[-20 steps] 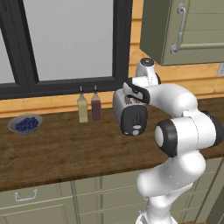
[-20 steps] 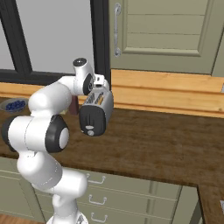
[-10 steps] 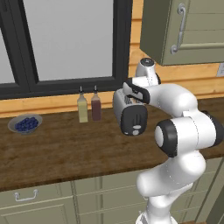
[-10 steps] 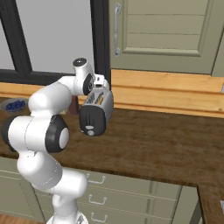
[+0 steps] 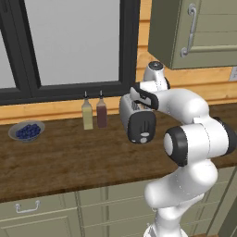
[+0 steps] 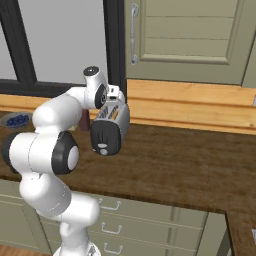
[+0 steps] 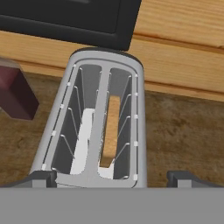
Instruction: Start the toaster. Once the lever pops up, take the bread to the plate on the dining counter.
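So the toaster (image 5: 139,121) sits mid-frame on the wooden bench (image 5: 69,157) in the left base view, and the end effector (image 7: 109,177) hangs right over its top slots with its fingers spread wide, gripping nothing. In the hand view the bread (image 7: 111,131) stands down in the right-hand slot, centre of the frame. Two bottles (image 5: 94,111) stand just left of the toaster, and a bowl of blueberries (image 5: 27,131) sits at the far left.

I see the toaster (image 5: 140,124) standing upright on the wooden kitchen counter: rounded silver-grey body, black end panel facing me. In the hand view its two top slots (image 7: 98,127) run lengthwise. The bread (image 7: 111,131), a pale tan slice, sits on edge, down inside the right-hand slot.
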Robot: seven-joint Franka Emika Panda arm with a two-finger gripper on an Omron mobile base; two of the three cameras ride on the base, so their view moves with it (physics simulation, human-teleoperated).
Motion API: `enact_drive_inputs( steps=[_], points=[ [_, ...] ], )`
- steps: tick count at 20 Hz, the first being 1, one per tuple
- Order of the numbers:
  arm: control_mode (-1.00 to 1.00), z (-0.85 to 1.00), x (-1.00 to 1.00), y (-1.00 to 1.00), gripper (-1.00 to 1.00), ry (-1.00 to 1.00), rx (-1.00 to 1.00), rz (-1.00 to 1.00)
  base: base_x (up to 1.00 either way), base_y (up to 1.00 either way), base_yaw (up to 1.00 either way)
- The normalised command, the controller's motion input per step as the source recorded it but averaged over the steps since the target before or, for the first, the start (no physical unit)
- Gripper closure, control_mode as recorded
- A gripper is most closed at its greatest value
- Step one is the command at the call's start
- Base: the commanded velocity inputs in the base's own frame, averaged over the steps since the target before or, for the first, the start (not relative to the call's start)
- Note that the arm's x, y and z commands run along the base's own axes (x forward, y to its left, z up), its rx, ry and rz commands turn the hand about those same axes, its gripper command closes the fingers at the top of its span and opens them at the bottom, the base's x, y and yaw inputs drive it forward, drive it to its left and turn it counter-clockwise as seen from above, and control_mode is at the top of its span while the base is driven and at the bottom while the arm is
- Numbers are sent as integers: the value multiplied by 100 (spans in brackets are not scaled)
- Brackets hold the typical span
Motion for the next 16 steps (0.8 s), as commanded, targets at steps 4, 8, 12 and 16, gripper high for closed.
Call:
enact_drive_inputs(
  steps=[4, 8, 12, 16],
  points=[
    [-100, 0, 0, 0, -100, 0, 0, 0, 0, 0, 0],
    [-100, 0, 0, 0, -100, 0, 0, 0, 0, 0, 0],
    [-100, 0, 0, 0, -100, 0, 0, 0, 0, 0, 0],
    [-100, 0, 0, 0, -100, 0, 0, 0, 0, 0, 0]
  ],
)
